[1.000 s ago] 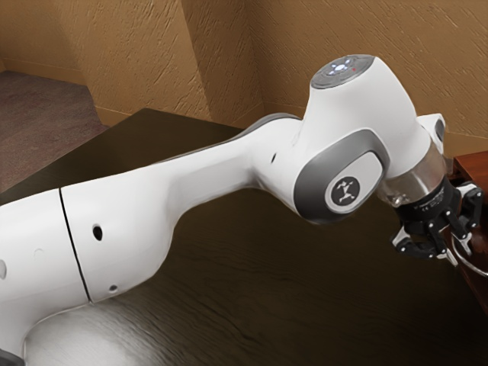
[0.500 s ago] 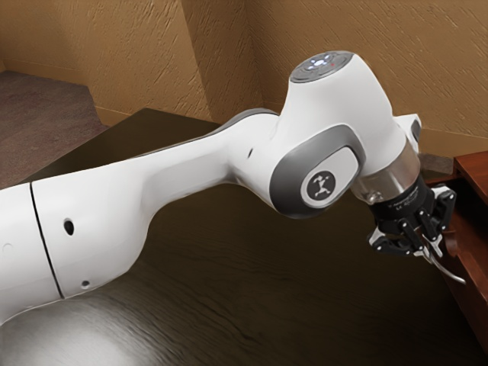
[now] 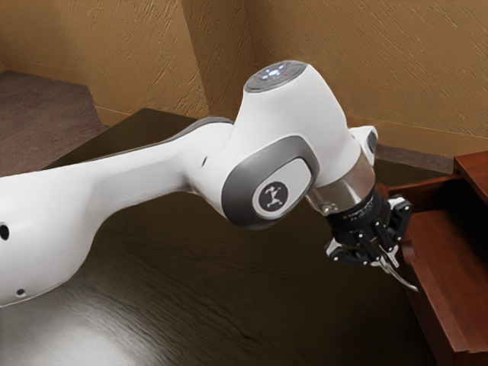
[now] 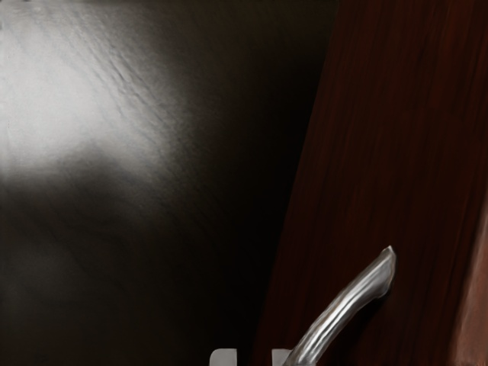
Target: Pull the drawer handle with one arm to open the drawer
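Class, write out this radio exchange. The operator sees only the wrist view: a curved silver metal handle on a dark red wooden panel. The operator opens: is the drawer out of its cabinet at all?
Observer: Yes. In the exterior view the dark red wooden drawer stands well out of the red-brown wooden cabinet, with its dark inside exposed.
Operator: Is the tool on the handle?
Observer: The black two-finger tool is closed around the curved silver metal handle, whose free end sticks out below it.
Operator: Where does the arm come from?
Observer: The white arm reaches in from the exterior view's left, across the dark wooden table.
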